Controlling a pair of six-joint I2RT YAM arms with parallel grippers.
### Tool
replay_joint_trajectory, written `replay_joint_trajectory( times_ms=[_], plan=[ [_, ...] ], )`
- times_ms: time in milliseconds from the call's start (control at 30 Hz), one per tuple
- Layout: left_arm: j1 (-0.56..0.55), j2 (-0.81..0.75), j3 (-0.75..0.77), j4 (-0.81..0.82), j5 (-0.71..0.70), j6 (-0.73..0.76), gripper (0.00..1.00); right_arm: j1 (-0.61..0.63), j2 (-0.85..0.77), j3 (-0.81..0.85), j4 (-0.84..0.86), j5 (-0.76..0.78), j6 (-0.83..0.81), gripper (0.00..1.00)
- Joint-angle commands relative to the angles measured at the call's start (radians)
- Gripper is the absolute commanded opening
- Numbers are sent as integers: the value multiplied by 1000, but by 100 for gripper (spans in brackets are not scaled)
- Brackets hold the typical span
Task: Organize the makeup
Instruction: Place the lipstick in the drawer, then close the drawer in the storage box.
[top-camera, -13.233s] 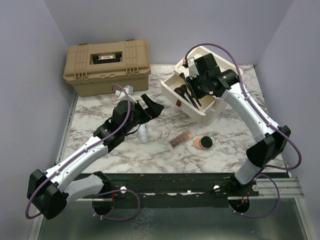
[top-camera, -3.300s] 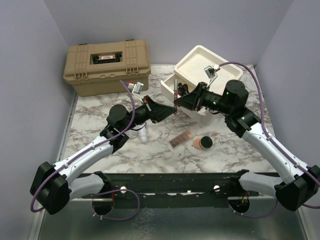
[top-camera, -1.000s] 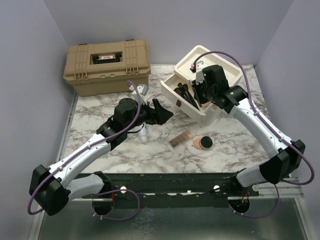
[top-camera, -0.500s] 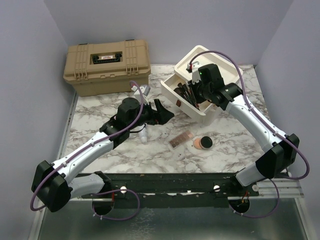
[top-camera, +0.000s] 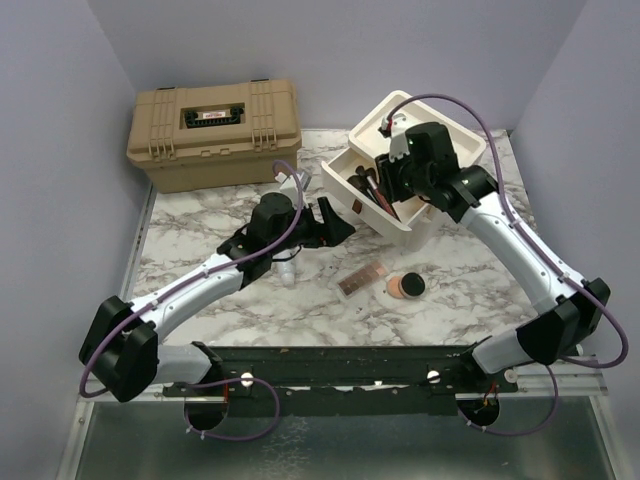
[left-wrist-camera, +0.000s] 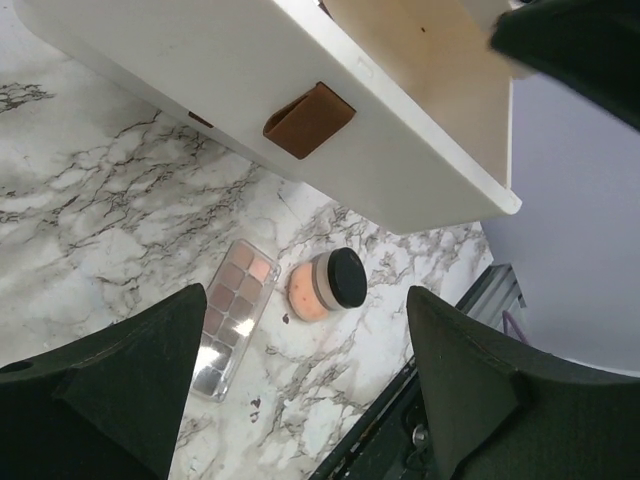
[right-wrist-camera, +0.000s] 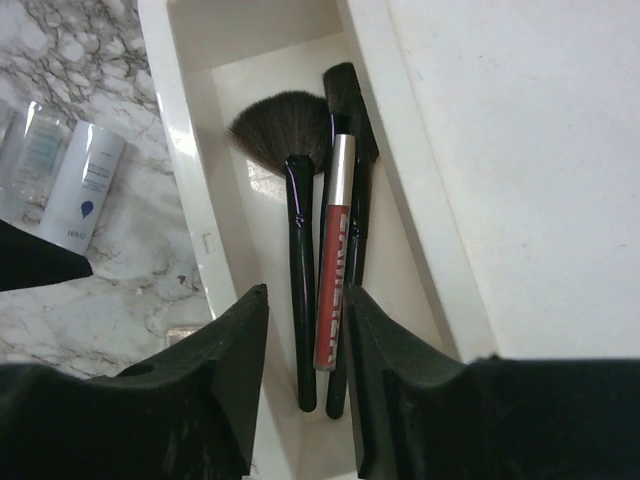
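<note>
Small print on white tube (right-wrist-camera: 85, 185), lettering on red gloss tube (right-wrist-camera: 333, 270), toolbox label (top-camera: 206, 117), all illegible

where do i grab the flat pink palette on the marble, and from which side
Pinch the rectangular pink palette across its narrow width at mid-length, coming straight down. It lies flat on the marble table, so only its long edges offer purchase; the round black compact sits beside one end, so probably avoid that end.
</note>
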Motion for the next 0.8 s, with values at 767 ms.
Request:
replay_joint_trajectory(
  times_ms=[767],
  plan=[
    [-3,226,183,121,14,66,58,-171,-13,14,221,-196,312,85]
  ],
)
